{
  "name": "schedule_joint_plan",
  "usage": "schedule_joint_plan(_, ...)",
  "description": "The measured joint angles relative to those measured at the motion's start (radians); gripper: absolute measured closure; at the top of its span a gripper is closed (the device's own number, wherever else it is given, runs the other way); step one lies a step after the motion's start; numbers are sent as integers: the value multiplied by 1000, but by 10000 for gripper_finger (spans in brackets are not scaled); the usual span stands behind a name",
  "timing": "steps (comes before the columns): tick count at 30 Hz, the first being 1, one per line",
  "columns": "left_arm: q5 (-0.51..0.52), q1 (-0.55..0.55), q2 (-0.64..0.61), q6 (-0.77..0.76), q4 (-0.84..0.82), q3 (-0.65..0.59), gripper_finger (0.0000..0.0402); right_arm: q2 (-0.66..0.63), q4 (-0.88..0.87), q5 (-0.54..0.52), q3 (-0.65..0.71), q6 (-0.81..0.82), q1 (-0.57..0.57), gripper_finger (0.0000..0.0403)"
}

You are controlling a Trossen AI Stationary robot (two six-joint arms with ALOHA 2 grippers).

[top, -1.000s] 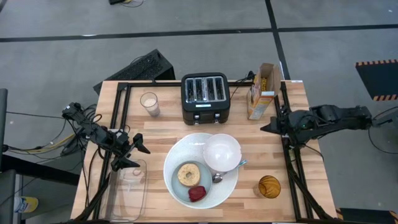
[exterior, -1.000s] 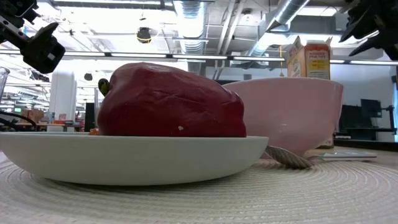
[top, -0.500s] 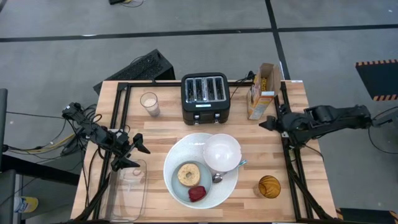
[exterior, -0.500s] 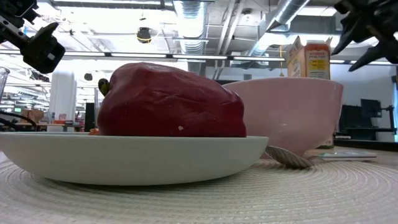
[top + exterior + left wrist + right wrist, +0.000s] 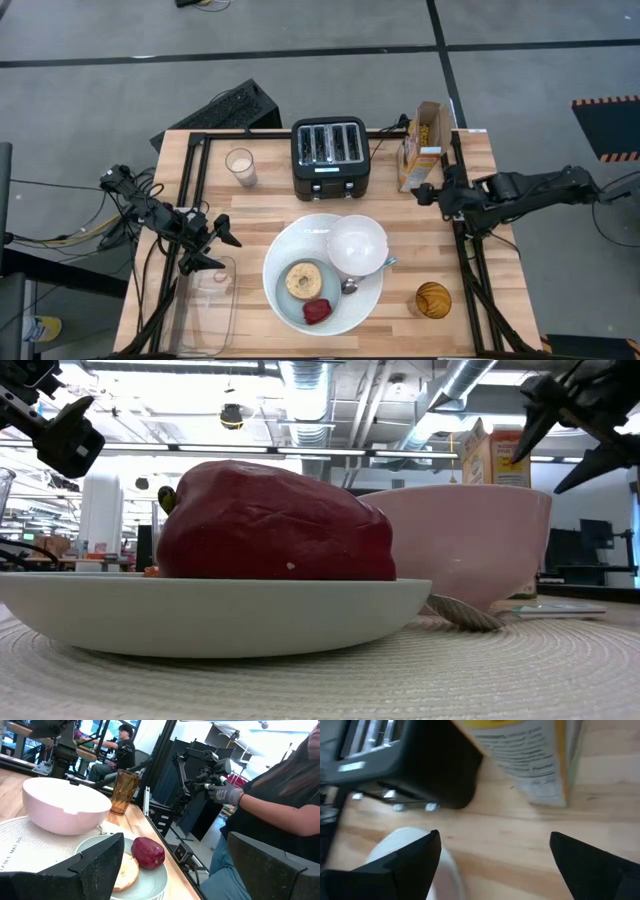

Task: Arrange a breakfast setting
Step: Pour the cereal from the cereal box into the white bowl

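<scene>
Two foods — bagel [image 5: 300, 279] (red piece [image 5: 317, 311]) — plated.

one plate [image 5: 290, 245], one bowl [image 5: 357, 244] (white), one bagel [image 5: 301, 280]

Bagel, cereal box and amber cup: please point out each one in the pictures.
bagel [image 5: 302, 280]: high view, on its tan ring, left of the hole.
cereal box [image 5: 421, 158]: high view, on its orange front face.
amber cup [image 5: 433, 299]: high view, on the middle of its round top.
</scene>
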State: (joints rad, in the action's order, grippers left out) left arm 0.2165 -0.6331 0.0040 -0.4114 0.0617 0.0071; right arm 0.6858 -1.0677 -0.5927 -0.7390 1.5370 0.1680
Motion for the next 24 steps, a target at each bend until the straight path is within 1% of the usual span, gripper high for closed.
schedule_joint_plan(4, 0, 0, 0, 0, 0, 0, 61, 37, 9, -59, 24, 20, 0, 10)
schedule_joint_plan(9, 0, 0, 0, 0, 0, 0, 61, 74, 46, -97, 72, 28, 0, 5)
schedule_joint_plan(15, 0, 0, 0, 0, 0, 0, 61, 122, 97, -201, 127, 12, 0, 5)
schedule_joint_plan(20, 0, 0, 0, 0, 0, 0, 61, 171, 96, -229, 142, 33, -12, 4)
schedule_joint_plan(24, 0, 0, 0, 0, 0, 0, 61, 215, 110, -309, 142, 11, -22, 4)
